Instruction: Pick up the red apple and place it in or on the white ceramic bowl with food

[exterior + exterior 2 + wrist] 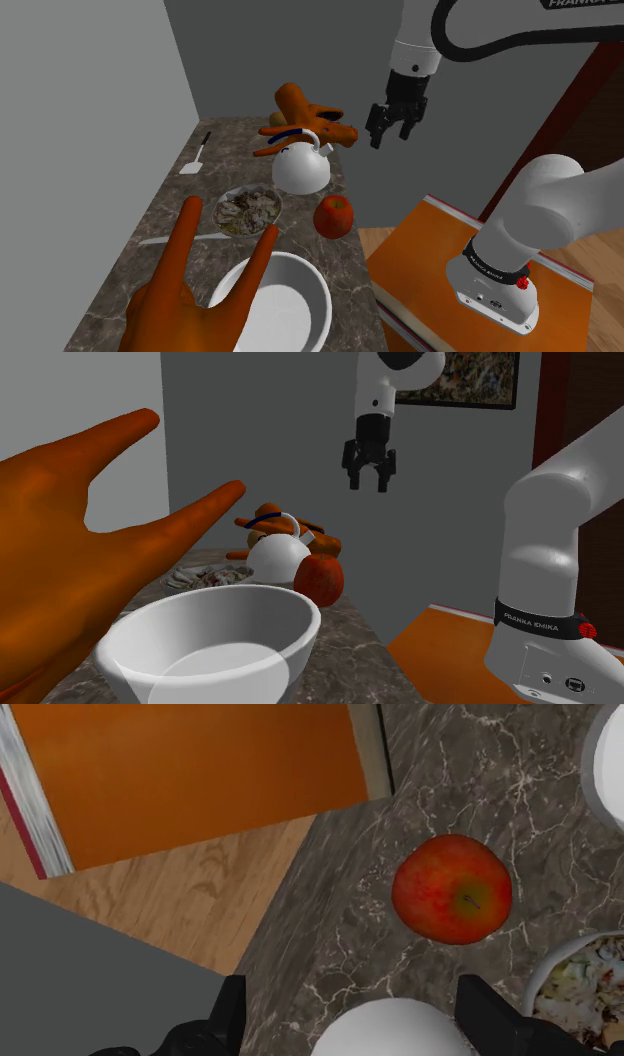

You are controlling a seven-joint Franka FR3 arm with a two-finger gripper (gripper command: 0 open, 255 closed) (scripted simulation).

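Hovering high above the tabletop [160, 235], the tool [393, 133] hangs with its fingers spread wide, nothing between them. Down below, the red apple [333, 216] sits by the tabletop's edge nearest the orange stand [435, 262], just beside the bowl of food [279, 208] and near the white kettle [300, 172], touching neither.

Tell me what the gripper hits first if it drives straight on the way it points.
Probably the white kettle, whose rounded top sits between the gripper's open jaws; the red apple lies off that line. Depth is unclear.
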